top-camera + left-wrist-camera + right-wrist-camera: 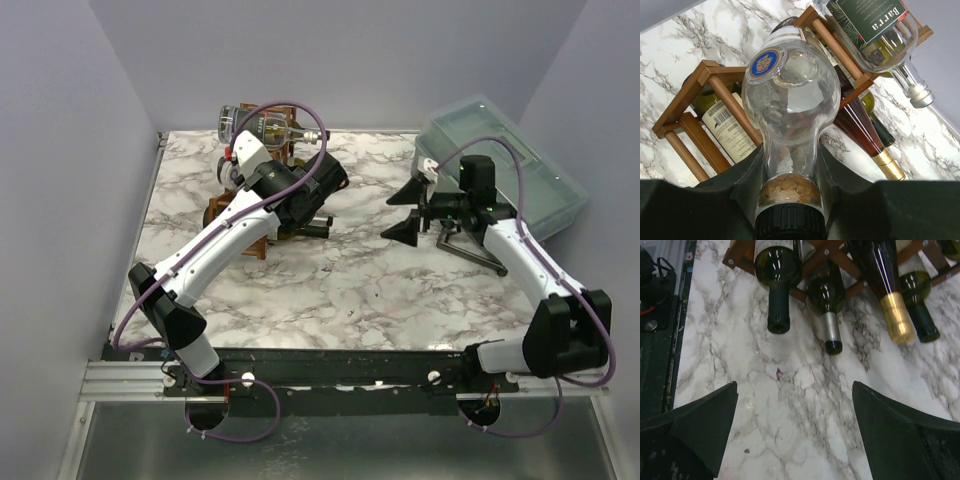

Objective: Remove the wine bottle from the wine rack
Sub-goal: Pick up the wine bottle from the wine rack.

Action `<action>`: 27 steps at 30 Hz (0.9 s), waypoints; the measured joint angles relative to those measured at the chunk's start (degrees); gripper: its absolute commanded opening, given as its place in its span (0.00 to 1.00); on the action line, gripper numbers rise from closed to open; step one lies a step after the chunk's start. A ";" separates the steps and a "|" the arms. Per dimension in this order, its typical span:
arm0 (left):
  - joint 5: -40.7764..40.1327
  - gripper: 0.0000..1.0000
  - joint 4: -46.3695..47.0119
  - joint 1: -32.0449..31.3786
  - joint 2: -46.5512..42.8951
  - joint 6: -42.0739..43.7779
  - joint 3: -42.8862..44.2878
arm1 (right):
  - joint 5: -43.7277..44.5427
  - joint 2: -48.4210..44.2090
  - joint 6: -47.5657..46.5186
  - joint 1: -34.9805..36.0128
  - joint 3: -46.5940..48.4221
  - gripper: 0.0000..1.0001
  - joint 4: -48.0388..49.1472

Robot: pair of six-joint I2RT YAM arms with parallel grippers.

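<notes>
My left gripper [789, 186] is shut on the neck of a clear glass wine bottle [790, 85], just above its cork and black cap. The bottle's body points away among the bars of the reddish-brown wine rack [715, 75]. A blue and gold sticker sits near its far end. In the top view the left gripper [300, 218] is at the rack [228, 208], and the arm hides the held bottle. My right gripper [795, 405] is open over bare marble, facing the rack [837, 255] from the right, and it also shows in the top view [408, 212].
Several other bottles lie in the rack: a green one with a white label [722, 120], a brown one with a gold neck [865, 135] and a clear one on top [880, 45]. Dark bottle necks [777, 300] stick out towards the right gripper. A clear plastic box [500, 160] stands at the back right.
</notes>
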 measured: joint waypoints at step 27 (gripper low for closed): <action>1.60 0.00 4.20 0.46 -1.75 7.69 -2.14 | 2.29 35.26 28.85 18.08 14.29 1.00 74.93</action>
